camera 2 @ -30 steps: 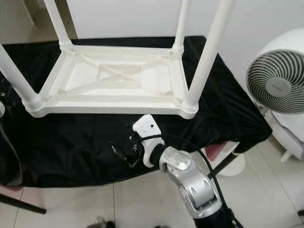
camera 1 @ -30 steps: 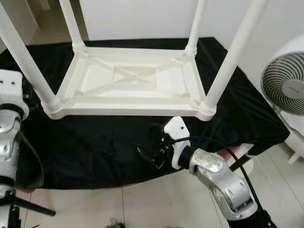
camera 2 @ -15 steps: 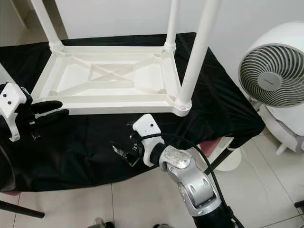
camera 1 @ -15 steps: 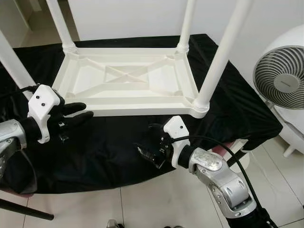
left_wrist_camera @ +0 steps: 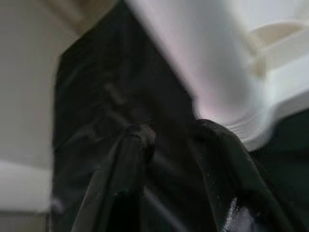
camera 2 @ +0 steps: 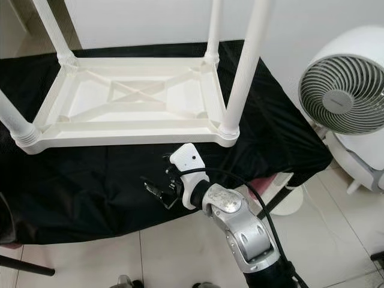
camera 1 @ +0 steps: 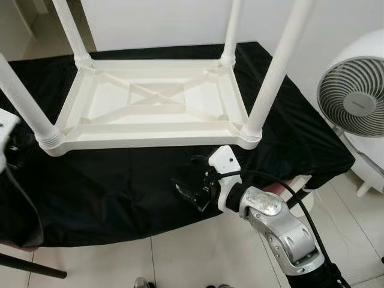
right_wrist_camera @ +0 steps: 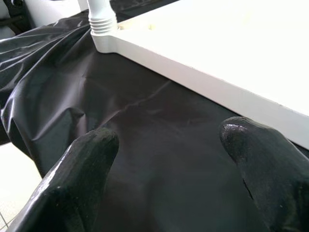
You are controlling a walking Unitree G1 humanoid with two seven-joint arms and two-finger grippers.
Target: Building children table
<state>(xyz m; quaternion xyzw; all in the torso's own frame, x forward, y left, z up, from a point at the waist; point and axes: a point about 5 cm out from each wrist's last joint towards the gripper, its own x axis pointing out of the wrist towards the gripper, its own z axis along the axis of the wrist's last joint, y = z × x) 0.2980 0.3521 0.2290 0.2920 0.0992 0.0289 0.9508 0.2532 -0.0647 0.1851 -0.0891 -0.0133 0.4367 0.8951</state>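
A white plastic children's table (camera 1: 150,99) lies upside down on a black cloth (camera 1: 120,180), its four legs pointing up. My right gripper (camera 1: 189,195) hovers over the cloth just in front of the table's near edge, close to the near-right leg (camera 1: 270,78). It is open, its fingers (right_wrist_camera: 91,159) wide apart with nothing between them. My left gripper (left_wrist_camera: 176,133) is open too, right beside the base of the near-left leg (camera 1: 24,96); whether it touches the leg is unclear.
A round white fan (camera 1: 354,99) stands on the floor at the right, close to the cloth's corner. A white wall runs behind the table. Pale floor tiles (camera 1: 180,252) lie in front of the cloth's near edge.
My left arm, reaching over the cloth half a second ago, has drawn back to the far left beside the near-left leg. The right gripper has stayed put. The camera shifted slightly.
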